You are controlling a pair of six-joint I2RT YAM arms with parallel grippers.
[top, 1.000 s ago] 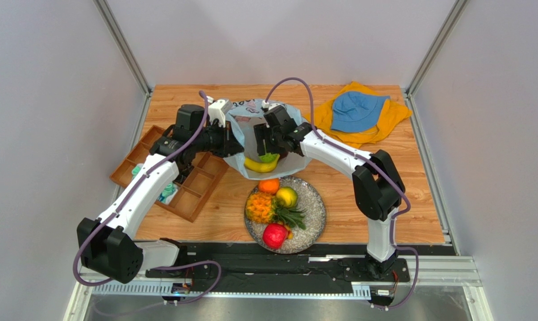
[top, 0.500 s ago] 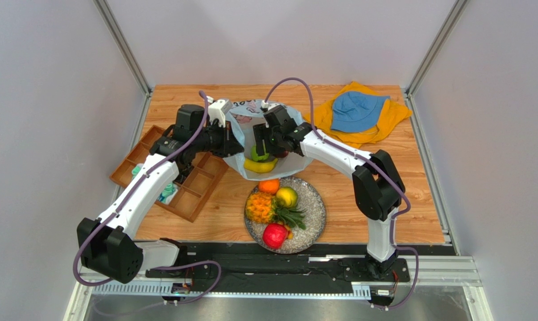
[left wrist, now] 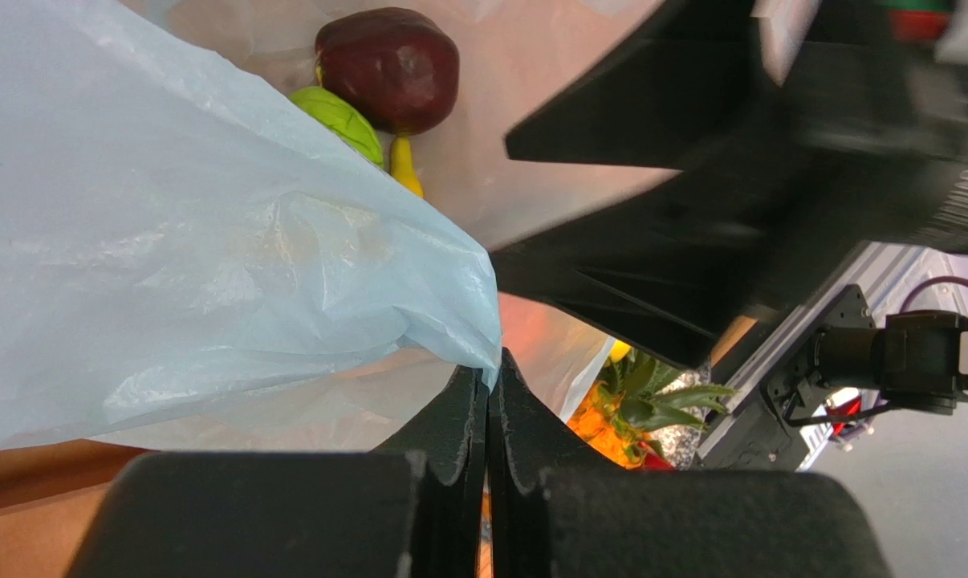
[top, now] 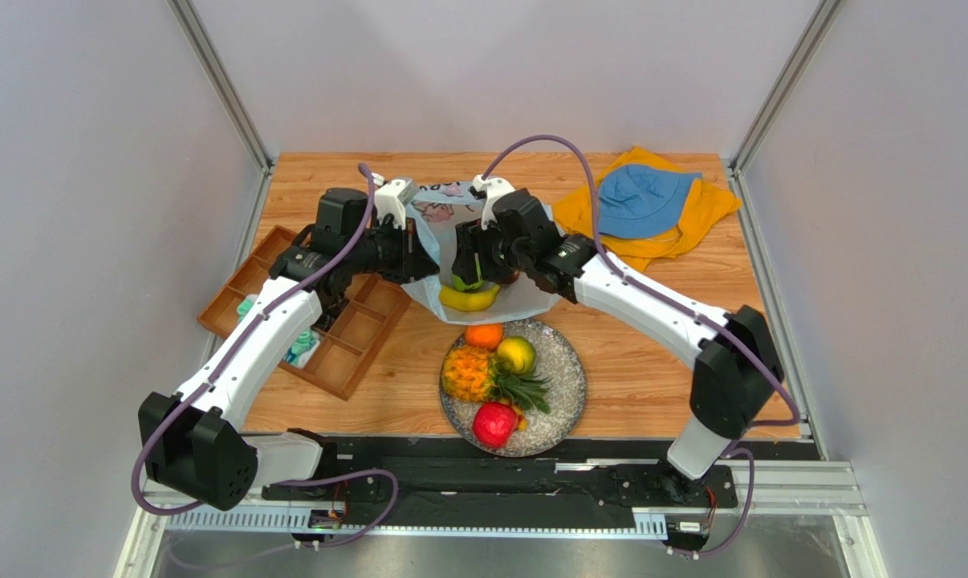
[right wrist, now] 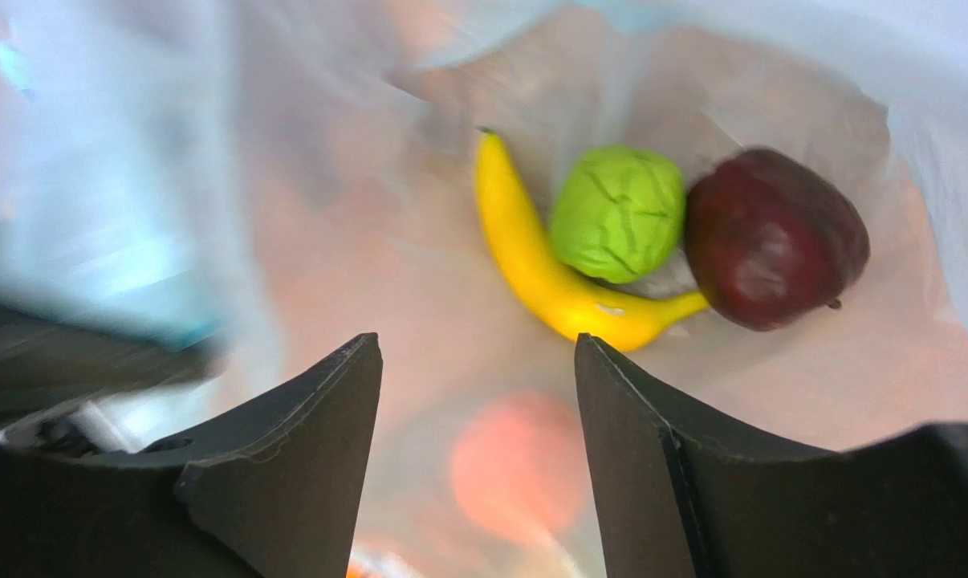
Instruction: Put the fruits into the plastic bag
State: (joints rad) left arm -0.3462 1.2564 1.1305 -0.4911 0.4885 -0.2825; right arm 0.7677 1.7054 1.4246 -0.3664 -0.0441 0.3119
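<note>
Light blue translucent thin plastic bag, centre toward far edge: likely limp, slippery, tearable; best held at rim, there pinched by left gripper. Right gripper spread, empty, above yellow banana inside.

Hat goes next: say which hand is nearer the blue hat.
Right. The right hand is over the plastic bag's mouth, toward the blue hat; the left hand pinches its opposite rim.

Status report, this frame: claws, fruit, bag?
Left claw shut on plastic bag rim. Right claw open, empty, over bag mouth. Banana, green cabbage-like ball, maroon fruit bagged; orange, yellow-green fruit, pineapple, red apple on plate. Nothing blocking.
</note>
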